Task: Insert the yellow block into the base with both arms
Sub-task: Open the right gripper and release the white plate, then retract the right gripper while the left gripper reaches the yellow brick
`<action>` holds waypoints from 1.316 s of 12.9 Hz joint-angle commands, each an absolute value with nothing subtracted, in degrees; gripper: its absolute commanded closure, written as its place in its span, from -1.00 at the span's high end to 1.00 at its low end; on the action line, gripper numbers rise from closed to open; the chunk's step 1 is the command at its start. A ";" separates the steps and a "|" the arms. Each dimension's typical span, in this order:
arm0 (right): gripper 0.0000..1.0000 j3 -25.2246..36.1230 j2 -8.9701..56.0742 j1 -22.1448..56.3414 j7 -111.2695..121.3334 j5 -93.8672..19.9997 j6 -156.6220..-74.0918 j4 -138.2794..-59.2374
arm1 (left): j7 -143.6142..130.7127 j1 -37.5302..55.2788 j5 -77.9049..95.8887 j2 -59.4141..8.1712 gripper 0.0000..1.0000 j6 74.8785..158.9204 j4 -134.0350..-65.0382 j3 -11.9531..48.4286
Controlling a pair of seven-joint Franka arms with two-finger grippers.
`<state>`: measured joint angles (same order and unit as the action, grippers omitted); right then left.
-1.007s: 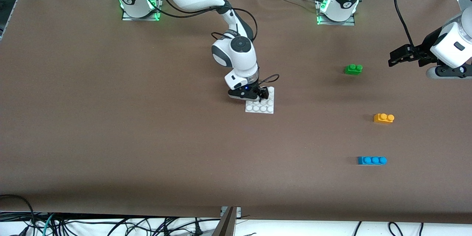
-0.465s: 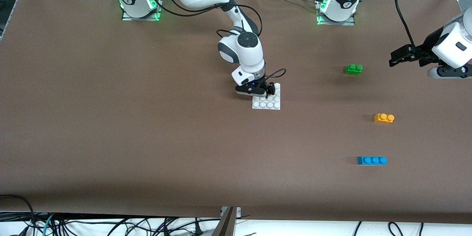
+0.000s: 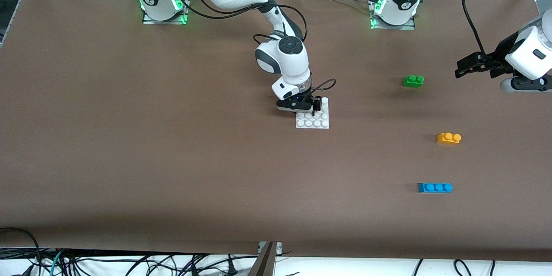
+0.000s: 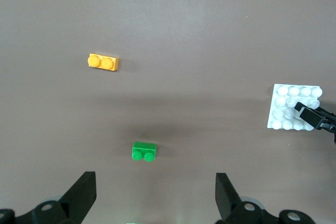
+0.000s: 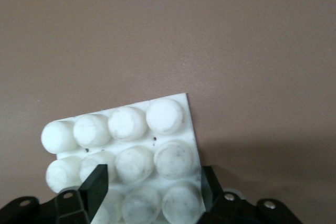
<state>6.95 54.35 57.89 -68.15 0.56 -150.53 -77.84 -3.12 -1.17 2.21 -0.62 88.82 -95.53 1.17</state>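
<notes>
Front view: right gripper (image 3: 316,106) clamps the base (image 3: 313,119) mid-tabletop (image 3: 129,138); yellow block (image 3: 449,138) sits well apart from the base, toward the left arm's end.
Left wrist view: left gripper (image 4: 156,200) fingers spread wide, hanging over the green brick (image 4: 144,151).
Right wrist view: fingers (image 5: 98,184) pinch the base's edge.

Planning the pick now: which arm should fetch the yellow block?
Left. The left gripper hangs open near the yellow block, while the right gripper is on the base.

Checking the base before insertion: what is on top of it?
Only the right gripper, its fingers straddling studs at an edge of the base. The other studs in view are bare; those under the gripper are covered.
</notes>
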 commanded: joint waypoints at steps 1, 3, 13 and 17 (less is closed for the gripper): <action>0.81 6.33 52.13 56.17 -67.32 1.06 -149.59 -77.17 | -2.90 -1.76 3.52 -1.32 1.00 87.28 -93.96 1.49; 0.97 5.10 49.41 54.24 -66.89 1.05 -147.41 -77.26 | -2.90 -1.93 3.52 -1.32 1.00 87.28 -93.96 1.49; 0.97 3.25 22.26 32.37 -29.31 -6.15 -102.44 -81.65 | -2.64 -7.02 2.81 -5.61 1.00 87.89 -93.69 1.41; 0.98 -2.96 9.63 15.70 -18.65 -5.37 -92.98 -88.64 | 2.79 -7.47 -3.06 -12.37 1.00 97.44 -93.60 1.41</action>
